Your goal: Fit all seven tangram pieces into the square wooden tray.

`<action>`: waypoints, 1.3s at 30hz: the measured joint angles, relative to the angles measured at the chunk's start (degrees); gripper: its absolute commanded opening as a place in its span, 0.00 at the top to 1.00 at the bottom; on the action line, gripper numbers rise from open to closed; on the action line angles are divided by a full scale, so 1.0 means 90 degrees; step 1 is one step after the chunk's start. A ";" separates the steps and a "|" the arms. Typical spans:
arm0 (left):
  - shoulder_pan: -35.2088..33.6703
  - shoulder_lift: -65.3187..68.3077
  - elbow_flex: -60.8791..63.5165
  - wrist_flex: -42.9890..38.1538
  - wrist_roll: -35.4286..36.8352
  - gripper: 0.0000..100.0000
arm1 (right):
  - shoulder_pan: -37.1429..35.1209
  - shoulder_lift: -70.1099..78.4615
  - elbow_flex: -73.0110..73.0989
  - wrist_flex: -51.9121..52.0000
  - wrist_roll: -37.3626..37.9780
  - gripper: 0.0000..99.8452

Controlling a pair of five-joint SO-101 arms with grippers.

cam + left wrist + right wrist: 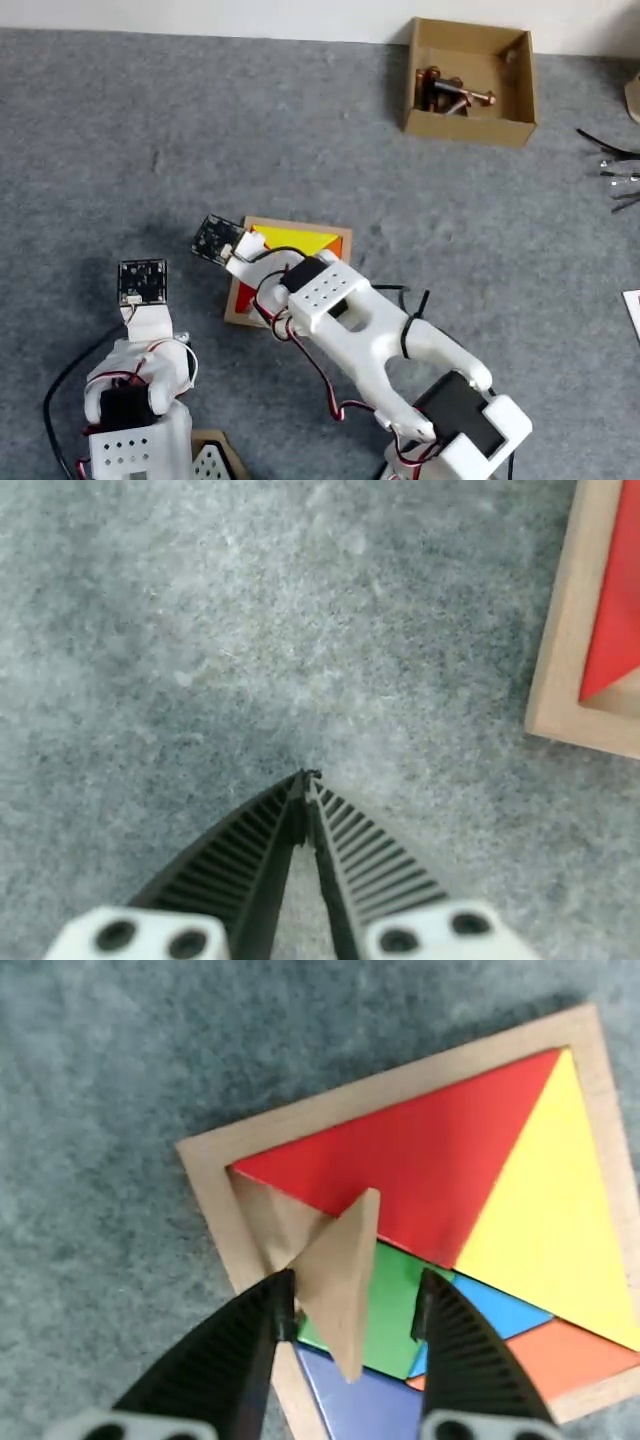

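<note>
The square wooden tray (pixel 205 1205) lies on the grey carpet, with red (pixel 420 1150), yellow (pixel 545 1200), green (pixel 395 1305), blue (pixel 495 1310), orange (pixel 560 1355) and dark blue (pixel 365 1400) pieces lying flat in it. A triangle showing its bare wooden face (pixel 340 1275) stands tilted on edge over the tray's vacant corner slot (pixel 262 1222). My right gripper (pixel 352 1308) is open around it; one finger touches it and the other stands apart. In the high view the right arm (pixel 330 300) covers part of the tray (pixel 340 240). My left gripper (pixel 303 778) is shut and empty over the carpet, beside the tray's edge (pixel 565 630).
A cardboard box (pixel 470 125) holding copper-coloured metal parts sits at the back right. Dark cables (pixel 610 165) lie at the right edge. A wooden plate (pixel 225 450) shows beside the left arm's base. Open carpet lies to the left and behind the tray.
</note>
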 measured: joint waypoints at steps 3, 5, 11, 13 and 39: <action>0.0000 0.0000 0.0000 0.0000 0.0000 0.99 | 0.0000 0.0000 0.0000 0.0000 0.0000 0.83; 0.0000 0.0000 0.0000 0.0000 0.0000 0.99 | 0.0000 0.0000 0.0000 0.0000 0.0000 0.83; 0.0000 0.0000 0.0000 0.0000 0.0000 0.99 | 0.0000 0.0000 0.0000 0.0000 0.0000 0.83; 0.0000 0.0000 0.0000 0.0000 0.0000 0.99 | 0.0000 0.0000 0.0000 0.0000 0.0000 0.83; 0.0000 0.0000 0.0000 0.0000 0.0000 0.99 | 0.0000 0.0176 0.0059 -0.0449 0.0000 0.83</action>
